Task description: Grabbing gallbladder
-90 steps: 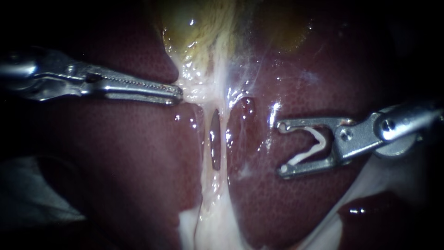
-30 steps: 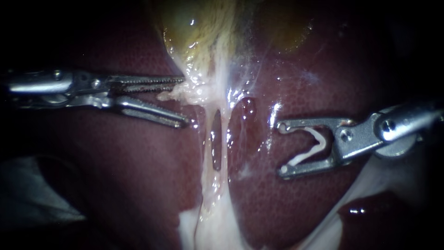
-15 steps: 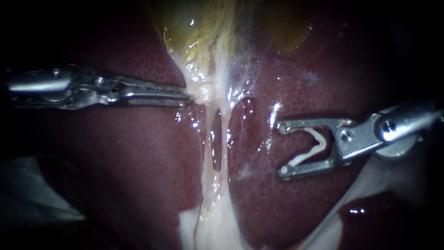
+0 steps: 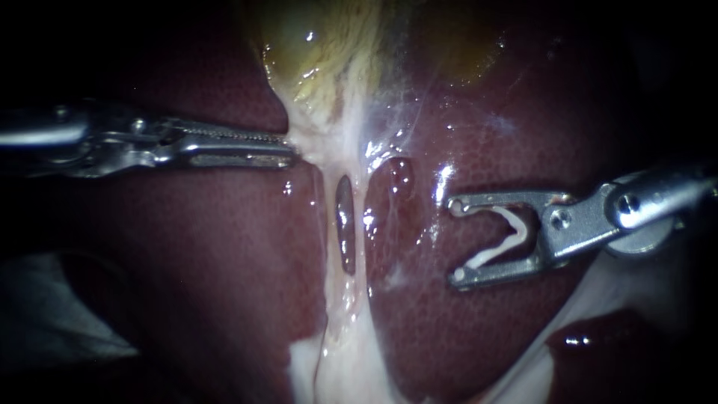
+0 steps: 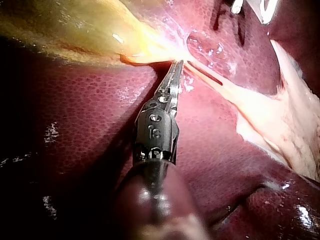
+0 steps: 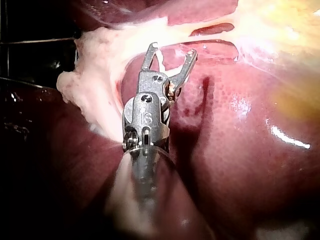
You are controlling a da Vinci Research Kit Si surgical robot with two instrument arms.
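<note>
As left instrument (image 4: 290,150) clamps gallbladder (image 4: 303,45), right instrument (image 4: 455,241) holds clip (image 4: 517,224), clearest in endoscope view

No label, brand or sign can be read on the tissue. A small stamped mark stands on the dark metal wrist of the slender silver left instrument (image 5: 176,67), and a like mark on the wrist of the slender silver right instrument (image 6: 172,52); neither is transcribed
</note>
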